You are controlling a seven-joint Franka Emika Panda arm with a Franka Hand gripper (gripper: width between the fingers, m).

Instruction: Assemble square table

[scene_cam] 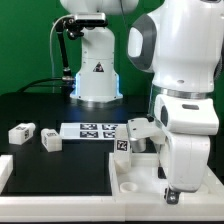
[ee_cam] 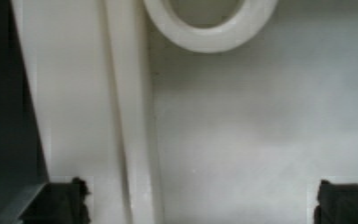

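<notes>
Hanging low over the square slab (scene_cam: 140, 200) at the exterior view's lower right, the gripper (scene_cam: 173, 190) points straight down. Its jaws are spread wide with nothing between them. The wrist view bears this out: the two dark fingertips (ee_cam: 66, 200) stand far apart over bare white plastic. Beneath them run a raised rim (ee_cam: 126, 120) and, further on, a round socket ring (ee_cam: 211, 25). The slab therefore lies with its recessed underside up, which I judge is so the legs can go into such sockets from above. The wide spread would suit taking hold of the slab's rim or fetching a leg, though which is intended cannot be told. On the slab's far-left corner stands the nearest leg (scene_cam: 135, 135), its tag facing the camera, close enough for a short reach. Beyond it the marker board (scene_cam: 95, 129) lies flat on the black tabletop (scene_cam: 30, 115). Two more legs (scene_cam: 22, 131) lie on their sides toward the exterior view's left, well apart from the slab. A fourth leg is not visible. Farthest back stands the white robot base (scene_cam: 97, 75).
</notes>
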